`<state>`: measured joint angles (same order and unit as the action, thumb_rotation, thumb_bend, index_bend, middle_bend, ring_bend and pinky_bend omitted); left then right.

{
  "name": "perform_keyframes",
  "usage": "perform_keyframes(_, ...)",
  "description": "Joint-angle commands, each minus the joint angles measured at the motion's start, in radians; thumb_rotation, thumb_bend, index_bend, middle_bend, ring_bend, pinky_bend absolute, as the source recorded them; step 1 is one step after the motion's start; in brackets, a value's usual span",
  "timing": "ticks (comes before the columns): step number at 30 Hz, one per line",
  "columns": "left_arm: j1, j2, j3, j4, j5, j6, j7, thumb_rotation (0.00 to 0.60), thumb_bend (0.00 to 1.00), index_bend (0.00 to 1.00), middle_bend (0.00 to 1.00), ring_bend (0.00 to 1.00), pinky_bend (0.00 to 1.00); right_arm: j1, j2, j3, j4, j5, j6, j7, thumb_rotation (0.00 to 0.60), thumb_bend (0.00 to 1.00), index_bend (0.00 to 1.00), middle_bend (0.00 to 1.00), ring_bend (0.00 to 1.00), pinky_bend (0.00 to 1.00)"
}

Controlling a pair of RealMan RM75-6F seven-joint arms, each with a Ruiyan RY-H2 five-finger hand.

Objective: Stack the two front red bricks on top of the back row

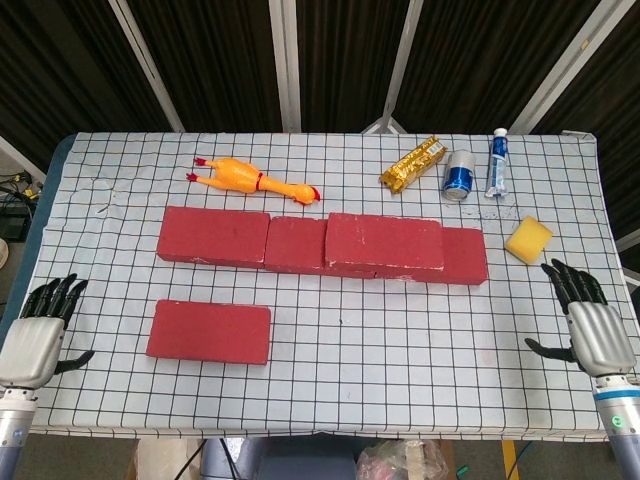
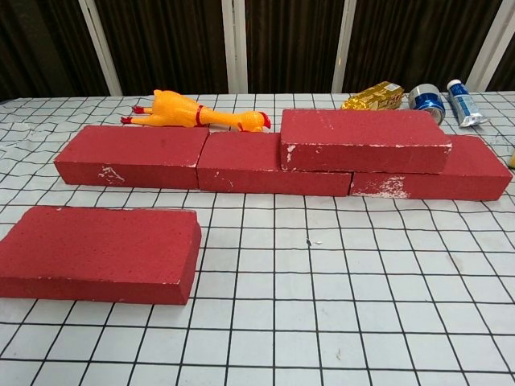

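Head view: front brick (image 1: 209, 331) lies long-axis left-right; left robot hand (image 1: 40, 325) and right robot hand (image 1: 590, 320) spread, empty.

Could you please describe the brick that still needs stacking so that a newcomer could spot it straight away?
Start at the row of red bricks running across the middle of the checked table. The red brick you want lies alone in front of that row's left end. Unlike the others, it touches no other brick.
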<state>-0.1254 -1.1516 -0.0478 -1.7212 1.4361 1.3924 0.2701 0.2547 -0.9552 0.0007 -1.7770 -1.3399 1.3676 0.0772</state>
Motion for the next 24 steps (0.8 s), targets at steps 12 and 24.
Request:
perform_keyframes(12, -0.173, 0.146, -0.028, -0.246, -0.27, -0.31, 0.175, 0.6, 0.0, 0.04, 0.0, 0.0, 0.04, -0.093, -0.079, -0.017, 0.092, -0.082, 0.069, 0.059, 0.6, 0.16, 0.0, 0.0, 0.0, 0.0)
perform_keyframes(24, -0.318, 0.083, -0.03, -0.282, -0.41, -0.4, 0.306, 0.6, 0.0, 0.04, 0.0, 0.0, 0.04, -0.112, -0.095, -0.001, 0.129, -0.106, 0.062, 0.095, 0.6, 0.16, 0.0, 0.0, 0.0, 0.0)
